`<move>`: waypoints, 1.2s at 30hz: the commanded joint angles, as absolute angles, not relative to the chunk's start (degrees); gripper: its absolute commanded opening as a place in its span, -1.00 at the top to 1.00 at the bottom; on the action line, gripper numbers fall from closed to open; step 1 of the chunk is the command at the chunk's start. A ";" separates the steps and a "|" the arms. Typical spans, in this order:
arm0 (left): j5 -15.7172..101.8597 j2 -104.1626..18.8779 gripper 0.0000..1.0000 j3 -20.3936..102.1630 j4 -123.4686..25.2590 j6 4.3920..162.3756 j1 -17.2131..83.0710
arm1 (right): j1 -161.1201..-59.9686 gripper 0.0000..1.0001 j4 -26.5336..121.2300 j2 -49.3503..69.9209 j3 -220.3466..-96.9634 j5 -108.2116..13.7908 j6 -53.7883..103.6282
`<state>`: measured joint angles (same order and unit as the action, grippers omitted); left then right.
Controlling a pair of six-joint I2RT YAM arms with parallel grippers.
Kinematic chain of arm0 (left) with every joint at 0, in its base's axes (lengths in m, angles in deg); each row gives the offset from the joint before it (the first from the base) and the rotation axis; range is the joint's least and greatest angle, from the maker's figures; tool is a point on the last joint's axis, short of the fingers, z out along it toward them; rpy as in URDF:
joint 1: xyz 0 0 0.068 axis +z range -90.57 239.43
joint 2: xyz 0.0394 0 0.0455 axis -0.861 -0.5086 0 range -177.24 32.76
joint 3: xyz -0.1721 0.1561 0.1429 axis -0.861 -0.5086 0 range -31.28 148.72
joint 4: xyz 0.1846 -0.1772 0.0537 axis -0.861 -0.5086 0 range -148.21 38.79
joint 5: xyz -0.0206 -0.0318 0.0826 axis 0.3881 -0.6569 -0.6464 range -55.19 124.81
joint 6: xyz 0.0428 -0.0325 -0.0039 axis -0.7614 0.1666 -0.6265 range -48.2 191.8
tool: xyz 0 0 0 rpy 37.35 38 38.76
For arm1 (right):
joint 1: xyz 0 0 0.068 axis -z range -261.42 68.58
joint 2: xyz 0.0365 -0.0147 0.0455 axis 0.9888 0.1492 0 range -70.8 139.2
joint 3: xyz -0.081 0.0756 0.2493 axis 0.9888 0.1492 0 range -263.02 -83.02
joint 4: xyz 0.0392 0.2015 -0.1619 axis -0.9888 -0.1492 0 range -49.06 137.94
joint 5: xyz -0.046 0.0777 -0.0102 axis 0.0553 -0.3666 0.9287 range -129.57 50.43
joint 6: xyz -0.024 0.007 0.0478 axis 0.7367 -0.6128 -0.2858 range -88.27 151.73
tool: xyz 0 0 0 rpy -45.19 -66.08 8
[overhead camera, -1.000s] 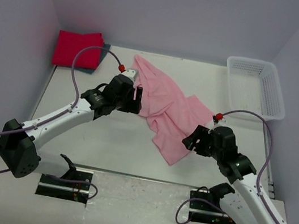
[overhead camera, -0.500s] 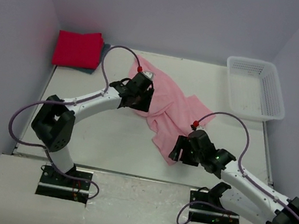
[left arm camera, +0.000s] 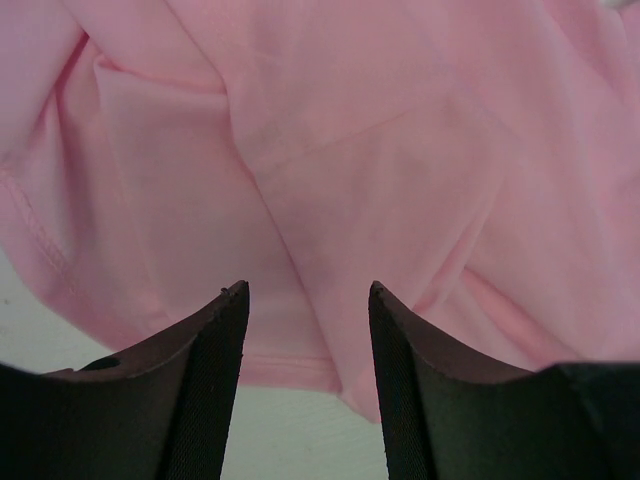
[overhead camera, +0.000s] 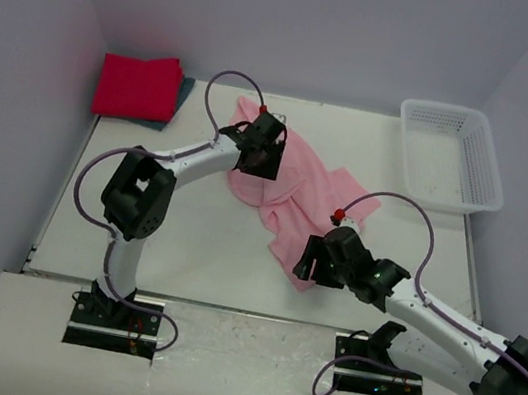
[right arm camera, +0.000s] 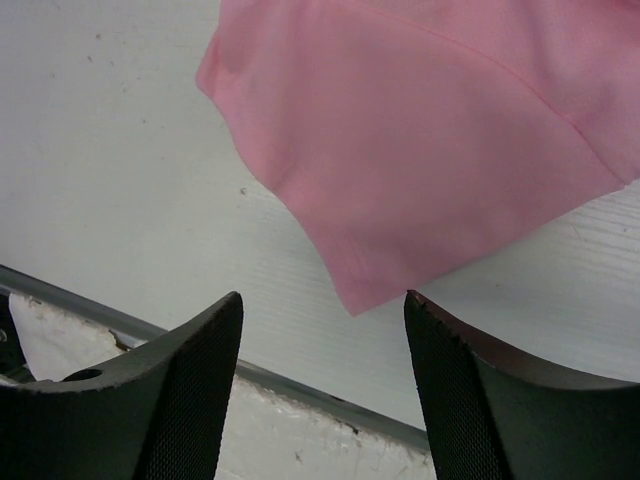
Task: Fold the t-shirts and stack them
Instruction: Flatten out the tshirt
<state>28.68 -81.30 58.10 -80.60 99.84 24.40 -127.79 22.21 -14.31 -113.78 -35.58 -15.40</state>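
Pink shirt (overhead camera: 300, 178) lies crumpled mid-table, running approx 11 to 5 o'clock in the top view, not yet spread flat or folded. Red shirt (overhead camera: 139, 85) sits folded in the 10 o'clock corner on a teal shirt (overhead camera: 186, 89), of which only an edge shows. Basket (overhead camera: 446, 109) is at 2 o'clock.

Left gripper (left arm camera: 305, 300) is over the shirt's far end, jaws moderately apart w/ nothing between them. Right gripper (right arm camera: 322, 300) is at the near tip, jaws wide apart, also holding nothing.

Risks, as I judge them:
- Cloth under the left gripper is layered w/ creases and a seam. Closing here could pinch several layers, so the shirt lifts as a clump instead of opening out.
- The right gripper's target is a narrow corner. A slightly off descent could close on bare table (overhead camera: 196, 237) or only nip the hem, which may slip.
- That corner is near the table's front edge. A pull toward 6 o'clock could drag cloth over the lip.

Views: the top cam alone gives the overall lie, the stack and the basket, but hides the left jaw gap. The left wrist cam shows folds and a hem toward 7 o'clock. The right wrist cam shows the corner pointing to 6 o'clock between the fingers, plus the front edge strip. Height above the cloth: can't tell.
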 commanded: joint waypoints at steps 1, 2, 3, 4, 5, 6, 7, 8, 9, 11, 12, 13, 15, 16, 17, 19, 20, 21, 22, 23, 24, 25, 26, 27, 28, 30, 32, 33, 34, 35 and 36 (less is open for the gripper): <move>31.91 -84.21 -0.06 63.01 -78.90 98.17 26.82 | -128.61 -0.32 22.37 -16.48 -115.10 -33.24 -17.13; 32.17 -85.00 -0.06 63.81 -79.24 98.00 27.60 | -128.70 -0.32 22.28 -17.00 -115.01 -33.24 -17.13; 31.56 -85.79 -0.06 64.77 -79.77 98.00 27.96 | -128.79 -0.32 22.11 -17.27 -114.84 -33.33 -17.13; 31.30 -87.19 -0.06 66.26 -80.73 98.00 28.22 | -128.88 -0.32 21.58 -17.53 -114.92 -32.98 -17.31; 31.47 -87.73 -0.06 66.62 -80.74 97.82 28.84 | -128.88 -0.32 21.23 -18.14 -114.93 -32.80 -17.40; 32.51 -88.08 -0.06 66.80 -80.30 97.65 29.10 | -128.88 -0.32 21.05 -18.58 -114.93 -32.63 -17.40; 32.87 -88.69 -0.06 67.06 -79.43 97.64 29.37 | -128.88 -0.32 20.88 -18.85 -115.01 -32.63 -17.31; 33.49 -89.14 -0.06 67.24 -79.07 97.30 29.72 | -128.97 -0.32 20.70 -19.03 -115.01 -32.45 -17.31; 34.36 -90.10 -0.05 67.50 -78.72 97.21 29.90 | -128.97 -0.31 20.61 -19.11 -115.10 -32.28 -17.31; 34.81 -90.81 -0.01 68.12 -78.28 97.12 30.25 | -128.97 -0.30 20.52 -18.94 -115.28 -32.10 -17.39; 37.51 -91.16 0.00 67.95 -77.76 97.12 30.42 | -128.97 -0.30 20.52 -18.68 -115.28 -32.10 -17.40; 38.06 -91.25 0.01 67.51 -76.97 97.46 30.51 | -128.97 -0.30 20.61 -18.68 -115.10 -32.19 -17.40; 40.33 -90.64 0.01 66.46 -75.13 97.56 30.60 | -129.05 -0.30 20.61 -18.41 -114.93 -32.10 -17.57; 40.70 -90.55 0.01 65.75 -74.77 97.64 30.69 | -129.05 -0.30 20.78 -18.33 -114.75 -32.10 -17.57; 40.96 -90.55 0.00 65.75 -74.42 97.82 30.78 | -129.05 -0.30 20.79 -18.24 -114.66 -32.10 -17.57; 42.36 -90.72 0.01 65.57 -73.97 97.91 30.95 | -129.05 -0.29 20.96 -17.89 -114.75 -32.01 -17.57; 42.89 -90.81 0.01 65.48 -73.71 97.99 31.13 | -129.05 -0.29 20.87 -17.71 -115.01 -32.10 -17.57; 43.16 -90.98 0.01 65.40 -73.53 98.08 31.21 | -129.05 -0.29 20.79 -17.54 -115.10 -32.10 -17.57; 43.16 -91.16 0.01 65.40 -73.36 98.08 31.30 | -129.05 -0.28 20.87 -17.53 -115.19 -32.27 -17.40; 43.33 -91.42 0.01 65.40 -73.36 98.08 31.56 | -129.14 -0.28 20.87 -17.53 -115.28 -32.27 -17.40; 43.94 -91.86 0.01 65.48 -73.01 98.08 31.74 | -129.14 -0.28 20.79 -17.62 -115.36 -32.27 -17.48; 44.21 -92.04 0.02 65.57 -72.92 98.08 32.00 | -129.14 -0.27 20.52 -17.88 -115.36 -32.36 -17.66; 44.30 -92.30 0.03 65.66 -72.92 98.26 32.18 | -129.14 -0.27 20.43 -18.15 -115.36 -32.19 -17.75; 44.39 -92.57 0.03 65.48 -72.74 98.35 32.27 | -129.23 -0.27 20.26 -18.41 -115.36 -32.01 -17.83; 44.56 -92.74 0.03 65.48 -72.65 98.43 32.44 | -129.23 -0.27 19.91 -18.67 -115.45 -32.01 -17.92; 44.13 -93.09 0.03 65.48 -73.00 98.61 32.53 | -129.23 -0.27 19.73 -19.55 -115.45 -31.92 -17.92; 43.08 -93.01 0.03 65.48 -73.44 98.70 32.45 | -129.23 -0.27 19.56 -19.82 -115.37 -31.66 -17.83; 41.59 -92.57 0.03 65.40 -73.97 98.70 32.45 | -129.23 -0.27 19.55 -19.73 -115.36 -31.66 -17.84; 40.79 -92.22 0.03 65.13 -74.06 98.70 32.45 | -129.23 -0.27 19.64 -19.56 -115.36 -31.66 -17.84; 40.26 -91.87 0.03 64.78 -73.97 98.61 32.45 | -129.23 -0.26 19.82 -19.47 -115.28 -31.75 -17.84; 39.48 -91.43 0.03 64.26 -73.89 98.61 32.45 | -129.23 -0.26 20.17 -18.95 -115.19 -31.92 -17.84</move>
